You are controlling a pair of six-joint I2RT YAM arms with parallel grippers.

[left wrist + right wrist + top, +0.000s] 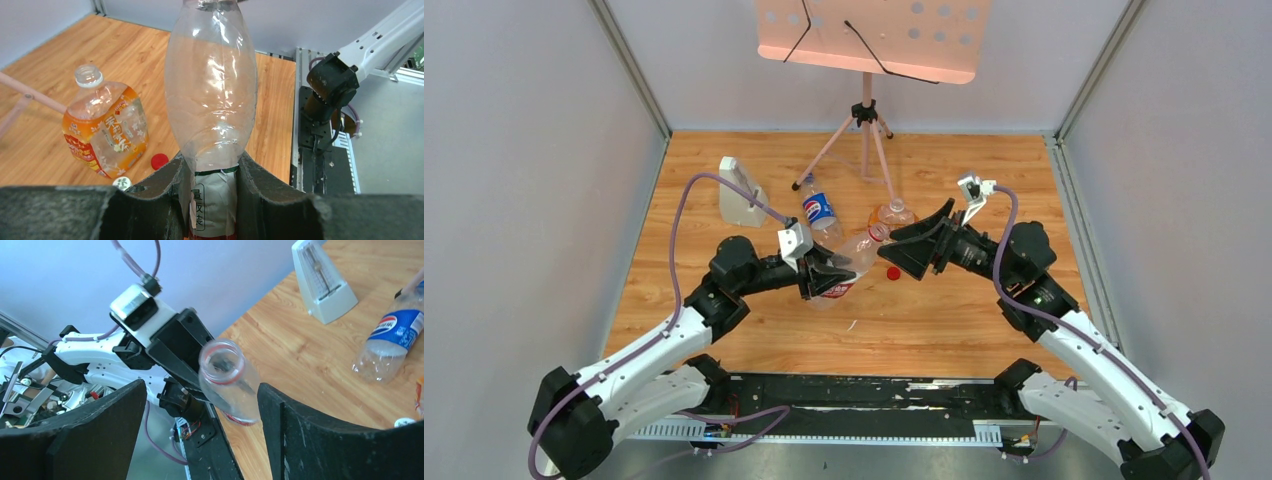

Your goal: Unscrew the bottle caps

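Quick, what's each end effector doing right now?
Left end effector: closed on the uncapped bottle.
Right end effector: open, holding nothing.

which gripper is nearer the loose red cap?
Right. The right gripper hangs open close beside the red cap; the left gripper, clamping the bottle, sits further left.

Light-brown wood-grain tabletop [984, 330] as the floor of the enclosure. Pale grey upright wedge-shaped plastic block [742, 192] at far left, base flat on the wood. Pink perforated metal music-stand tray [869, 38] at far centre, crossed by thin black cords [869, 50], carried on a slim pink tripod [865, 150] with legs splayed on the wood. Plain grey wall panels [524, 150] to left, right and far side.
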